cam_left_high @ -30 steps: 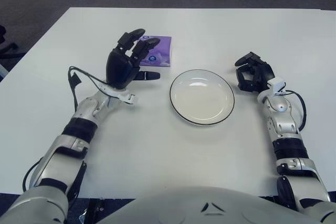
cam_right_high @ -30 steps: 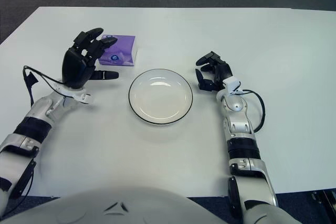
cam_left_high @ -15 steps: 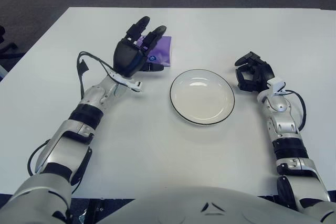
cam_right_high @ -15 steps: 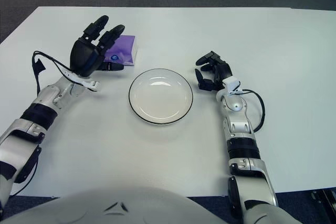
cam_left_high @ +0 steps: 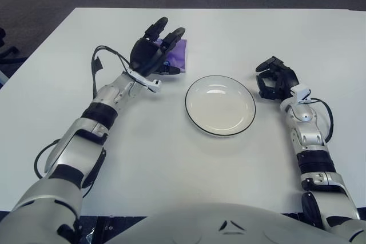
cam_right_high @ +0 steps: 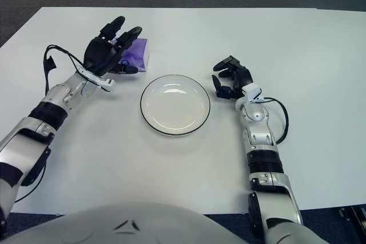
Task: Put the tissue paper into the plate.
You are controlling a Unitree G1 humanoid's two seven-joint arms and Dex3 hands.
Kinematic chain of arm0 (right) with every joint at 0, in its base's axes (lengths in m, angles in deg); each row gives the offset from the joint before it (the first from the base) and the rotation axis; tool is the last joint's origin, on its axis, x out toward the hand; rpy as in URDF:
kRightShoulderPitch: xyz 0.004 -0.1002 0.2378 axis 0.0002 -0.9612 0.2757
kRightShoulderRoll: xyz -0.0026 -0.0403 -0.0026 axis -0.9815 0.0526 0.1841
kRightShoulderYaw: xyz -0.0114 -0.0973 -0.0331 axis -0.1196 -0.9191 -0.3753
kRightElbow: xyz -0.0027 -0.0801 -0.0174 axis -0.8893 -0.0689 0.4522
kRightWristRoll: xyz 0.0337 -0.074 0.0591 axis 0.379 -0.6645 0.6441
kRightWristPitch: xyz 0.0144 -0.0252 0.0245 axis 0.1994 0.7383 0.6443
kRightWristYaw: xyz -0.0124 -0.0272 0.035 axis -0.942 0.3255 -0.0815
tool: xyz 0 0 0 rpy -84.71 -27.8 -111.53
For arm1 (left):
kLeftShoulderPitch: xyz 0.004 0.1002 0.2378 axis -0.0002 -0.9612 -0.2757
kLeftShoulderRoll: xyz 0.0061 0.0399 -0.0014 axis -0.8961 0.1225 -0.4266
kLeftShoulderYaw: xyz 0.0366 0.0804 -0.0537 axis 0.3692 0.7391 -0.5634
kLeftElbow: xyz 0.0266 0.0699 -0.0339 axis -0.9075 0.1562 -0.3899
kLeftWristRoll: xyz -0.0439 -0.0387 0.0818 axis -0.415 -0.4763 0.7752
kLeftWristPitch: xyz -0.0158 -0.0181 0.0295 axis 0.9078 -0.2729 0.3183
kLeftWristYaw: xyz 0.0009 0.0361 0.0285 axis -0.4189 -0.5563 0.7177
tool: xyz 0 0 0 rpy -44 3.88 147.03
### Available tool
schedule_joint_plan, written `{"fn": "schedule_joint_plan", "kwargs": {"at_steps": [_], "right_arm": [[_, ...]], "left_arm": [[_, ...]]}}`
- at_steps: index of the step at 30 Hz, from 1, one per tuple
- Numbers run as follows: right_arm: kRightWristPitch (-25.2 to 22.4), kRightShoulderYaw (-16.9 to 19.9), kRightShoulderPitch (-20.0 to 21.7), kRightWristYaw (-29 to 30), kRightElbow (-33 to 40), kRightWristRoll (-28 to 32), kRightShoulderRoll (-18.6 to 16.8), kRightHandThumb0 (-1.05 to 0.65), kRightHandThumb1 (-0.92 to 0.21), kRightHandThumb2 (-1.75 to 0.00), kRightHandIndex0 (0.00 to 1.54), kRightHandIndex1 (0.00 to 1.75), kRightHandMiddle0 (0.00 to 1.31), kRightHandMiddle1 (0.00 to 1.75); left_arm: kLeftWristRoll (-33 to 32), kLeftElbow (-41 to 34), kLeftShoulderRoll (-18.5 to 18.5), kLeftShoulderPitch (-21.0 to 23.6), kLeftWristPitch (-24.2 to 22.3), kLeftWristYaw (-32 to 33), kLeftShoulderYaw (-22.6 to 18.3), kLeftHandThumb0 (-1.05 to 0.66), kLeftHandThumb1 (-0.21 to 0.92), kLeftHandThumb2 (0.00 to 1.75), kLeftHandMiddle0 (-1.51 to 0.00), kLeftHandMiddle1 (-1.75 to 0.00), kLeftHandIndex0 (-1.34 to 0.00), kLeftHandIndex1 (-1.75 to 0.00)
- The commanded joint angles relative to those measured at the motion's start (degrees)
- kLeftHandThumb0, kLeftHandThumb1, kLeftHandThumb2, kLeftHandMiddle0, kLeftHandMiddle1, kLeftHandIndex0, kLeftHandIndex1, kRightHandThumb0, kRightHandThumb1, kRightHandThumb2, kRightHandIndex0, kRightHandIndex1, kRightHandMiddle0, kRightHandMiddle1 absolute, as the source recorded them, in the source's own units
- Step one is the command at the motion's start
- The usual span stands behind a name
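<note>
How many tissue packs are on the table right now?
1. The purple tissue pack lies on the table, left of the plate, partly covered by the left hand with fingers spread above it. The right hand rests right of the plate.

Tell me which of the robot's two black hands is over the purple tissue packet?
The left hand, fingers spread above the purple tissue packet. The right hand sits curled on the table right of the round white plate.

Glossy ceramic-looking plate; shiny purple tissue pack; matt table.
</note>
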Motion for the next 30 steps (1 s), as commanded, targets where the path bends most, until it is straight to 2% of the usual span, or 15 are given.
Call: {"fn": "schedule_joint_plan", "kwargs": {"at_steps": [1,5,9,21,30], "right_arm": [[-2.6,-1.9,-6.9,0.0,-3.6,-1.3,-2.9,-0.01,-0.48,-1.04,0.53,1.75,0.44,1.47],[-2.7,-2.0,-6.9,0.0,-3.5,-1.4,-2.9,-0.01,-0.48,-1.04,0.53,1.75,0.44,1.46],[-2.8,-2.1,-7.0,0.1,-3.2,-1.4,-2.9,-0.01,-0.48,-1.04,0.53,1.75,0.45,1.46],[-3.0,-2.1,-7.3,0.1,-2.9,-1.5,-3.0,-0.01,-0.48,-1.03,0.53,1.75,0.46,1.44],[-3.1,-2.1,-7.5,0.0,-2.5,-1.5,-3.1,-0.01,-0.48,-1.03,0.53,1.75,0.47,1.43]], "left_arm": [[-2.6,4.3,0.4,2.5,2.8,-1.6,0.5,-1.01,0.92,0.43,-0.21,0.00,-0.27,-0.04],[-6.0,8.1,0.8,4.1,7.1,-4.7,0.3,-1.03,0.92,0.41,-0.20,0.00,-0.26,-0.03],[-7.8,11.9,1.4,6.2,9.3,-6.5,0.6,-1.05,0.92,0.39,-0.18,0.00,-0.25,-0.02],[-8.4,20.3,3.3,10.9,9.5,-7.7,2.1,-1.05,0.92,0.39,-0.16,0.00,-0.23,-0.01],[-13.0,23.3,4.6,12.8,8.5,-17.9,1.0,-1.05,0.92,0.41,-0.16,0.00,-0.21,0.00]]}}
